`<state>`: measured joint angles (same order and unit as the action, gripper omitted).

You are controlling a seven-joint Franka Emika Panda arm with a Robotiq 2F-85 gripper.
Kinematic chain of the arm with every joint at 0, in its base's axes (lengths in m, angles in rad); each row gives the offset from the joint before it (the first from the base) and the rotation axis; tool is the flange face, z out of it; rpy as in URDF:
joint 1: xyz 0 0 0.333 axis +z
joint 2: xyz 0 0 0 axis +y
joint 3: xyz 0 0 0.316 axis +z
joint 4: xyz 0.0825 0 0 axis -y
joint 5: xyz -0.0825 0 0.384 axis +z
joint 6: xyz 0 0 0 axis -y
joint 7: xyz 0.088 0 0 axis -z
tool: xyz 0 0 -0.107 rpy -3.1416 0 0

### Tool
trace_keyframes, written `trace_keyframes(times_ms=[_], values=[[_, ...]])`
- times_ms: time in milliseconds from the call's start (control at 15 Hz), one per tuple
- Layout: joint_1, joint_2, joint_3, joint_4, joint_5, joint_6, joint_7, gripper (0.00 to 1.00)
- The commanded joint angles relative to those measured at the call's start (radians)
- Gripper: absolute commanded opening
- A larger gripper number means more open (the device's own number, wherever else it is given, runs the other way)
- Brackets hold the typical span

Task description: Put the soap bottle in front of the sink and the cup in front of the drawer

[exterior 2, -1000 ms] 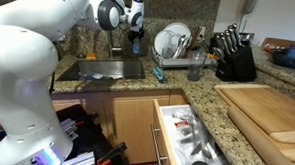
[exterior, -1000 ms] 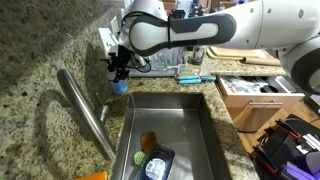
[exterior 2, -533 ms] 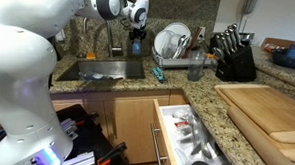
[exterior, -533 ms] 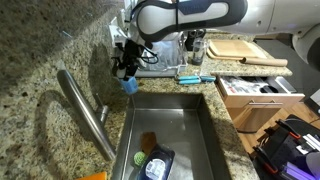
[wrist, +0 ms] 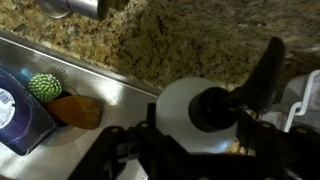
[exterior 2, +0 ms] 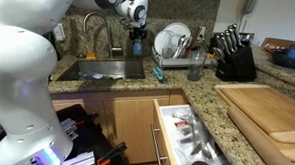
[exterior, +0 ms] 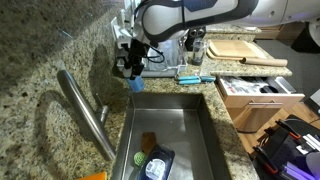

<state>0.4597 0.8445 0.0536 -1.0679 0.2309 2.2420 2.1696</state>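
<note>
My gripper [exterior: 133,68] is shut on the soap bottle [exterior: 136,86], a white bottle with a black pump top and a blue base. It holds the bottle above the counter at the sink's [exterior: 205,125] back corner. In the wrist view the bottle's white shoulder [wrist: 182,112] fills the space between the dark fingers [wrist: 205,128]. The gripper and bottle [exterior 2: 139,42] also show beside the faucet [exterior 2: 90,32]. A clear cup [exterior 2: 196,67] stands on the counter by the dish rack, and it shows in an exterior view [exterior: 196,50]. The drawer [exterior 2: 185,134] is pulled open.
The sink holds a blue-labelled container [wrist: 18,105], a green scrubber [wrist: 44,86] and an orange item [wrist: 78,110]. The faucet [exterior: 85,110] arches over the sink. A dish rack [exterior 2: 174,42], knife block [exterior 2: 234,58] and cutting board [exterior 2: 271,108] are on the counter. A blue utensil [exterior: 195,78] lies near the sink.
My gripper has carried the soap bottle a little further along the counter's back edge, toward the sink corner and slightly higher. The cup and drawer have not moved.
</note>
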Motion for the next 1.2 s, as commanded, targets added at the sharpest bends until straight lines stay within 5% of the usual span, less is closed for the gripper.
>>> trace_keyframes(times_ms=[0, 667, 733, 933, 1000, 1133], values=[[-0.044, -0.065, 0.042, -0.144, 0.067, 0.08, -0.067, 0.44], [-0.23, -0.202, 0.203, -0.622, 0.424, 0.489, -0.369, 0.44], [-0.193, -0.108, 0.164, -0.471, 0.375, 0.403, -0.293, 0.69], [-0.202, -0.15, 0.176, -0.558, 0.393, 0.466, -0.328, 0.69], [-0.202, -0.158, 0.176, -0.567, 0.393, 0.466, -0.328, 0.44], [-0.178, -0.24, 0.171, -0.672, 0.378, 0.556, -0.351, 0.44]])
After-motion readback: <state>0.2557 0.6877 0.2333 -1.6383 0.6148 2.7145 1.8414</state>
